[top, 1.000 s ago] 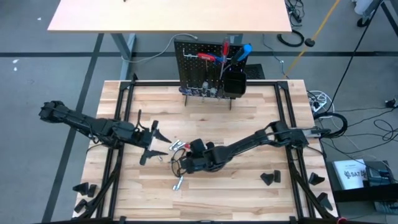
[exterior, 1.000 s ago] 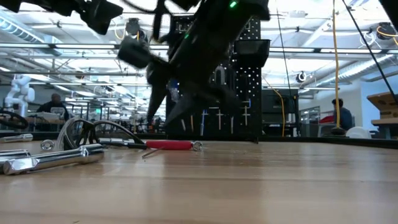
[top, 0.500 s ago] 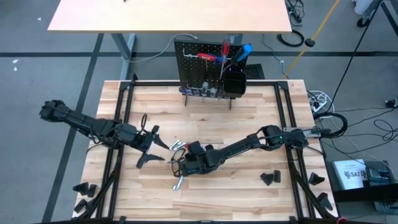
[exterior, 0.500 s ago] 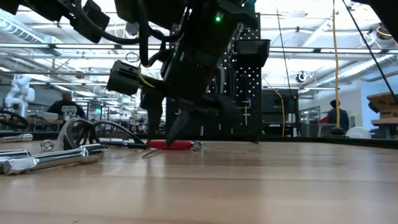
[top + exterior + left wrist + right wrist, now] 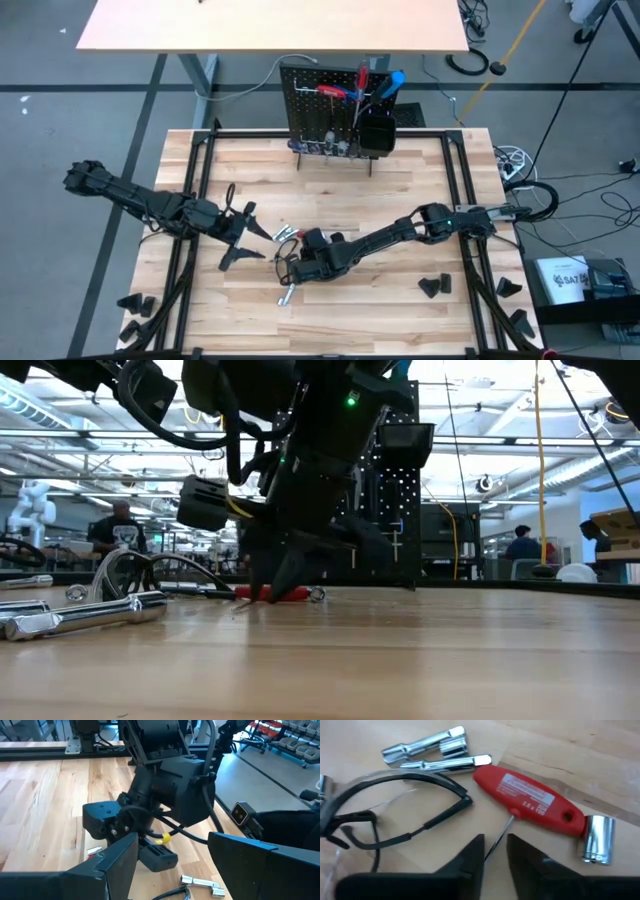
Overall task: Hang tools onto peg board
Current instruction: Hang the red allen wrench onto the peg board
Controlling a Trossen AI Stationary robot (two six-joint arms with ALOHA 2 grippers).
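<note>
A red-handled tool with a thin metal shaft lies flat on the wooden table; it also shows in the low view. My right gripper is down at the table over it, open by a narrow gap, one finger on each side of the shaft. My left gripper hangs wide open above the table's left part, holding nothing. The peg board stands at the far edge with red and blue screwdrivers on it.
Black-framed safety glasses and silver sockets lie close beside the red tool, with one more socket at its handle end. A silver bit lies nearer. Black wedge blocks sit near the right and left corners.
My right gripper has sunk toward the table onto the red tool and tipped more steeply downward. Its fingers have drawn closer together around the tool's shaft. The tool has stayed where it lay.
</note>
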